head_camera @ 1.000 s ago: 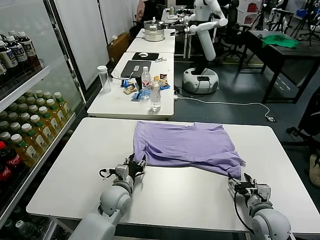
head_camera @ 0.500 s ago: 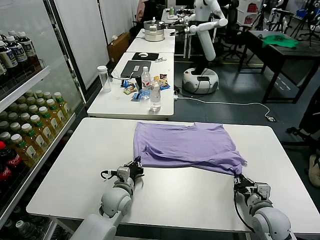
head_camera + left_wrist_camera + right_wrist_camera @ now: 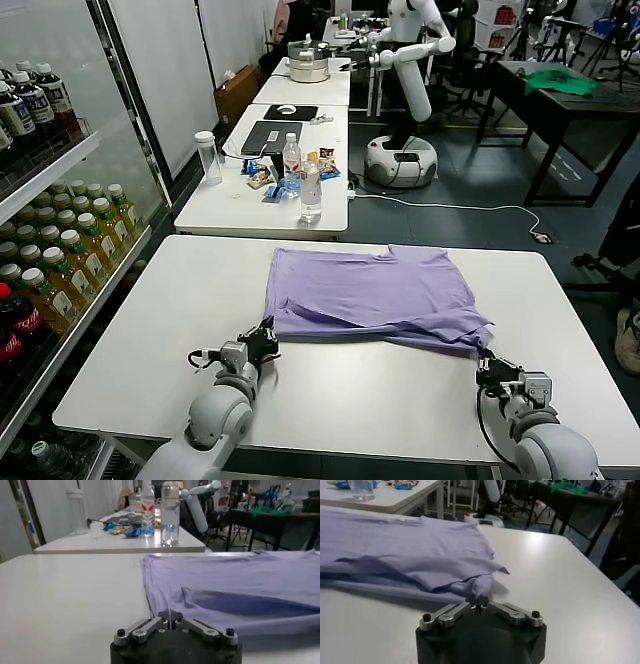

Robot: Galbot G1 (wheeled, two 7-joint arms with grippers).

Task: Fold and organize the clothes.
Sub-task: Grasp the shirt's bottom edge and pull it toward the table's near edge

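Note:
The lavender T-shirt point(image 3: 370, 290) lies folded across the middle of the white table point(image 3: 140, 340). It also shows in the left wrist view point(image 3: 240, 580) and the right wrist view point(image 3: 410, 545). My left gripper point(image 3: 267, 333) is low on the table at the shirt's near left corner. Its jaws are shut, with the hem running right into the fingertips point(image 3: 170, 614). My right gripper point(image 3: 484, 361) is at the near right corner. It is shut, and a pulled-out tip of fabric reaches into its fingertips point(image 3: 480, 600).
A second table behind holds water bottles point(image 3: 311, 190), a laptop point(image 3: 272, 135) and a clear cup point(image 3: 208, 157). A drinks shelf point(image 3: 60, 260) stands along the left. A green cloth point(image 3: 560, 80) lies on a dark table at the far right, with another robot point(image 3: 410, 60) to its left.
Both grippers have drawn back toward me along the table. The shirt has slid slightly toward me with them, and its near edge has stretched straighter.

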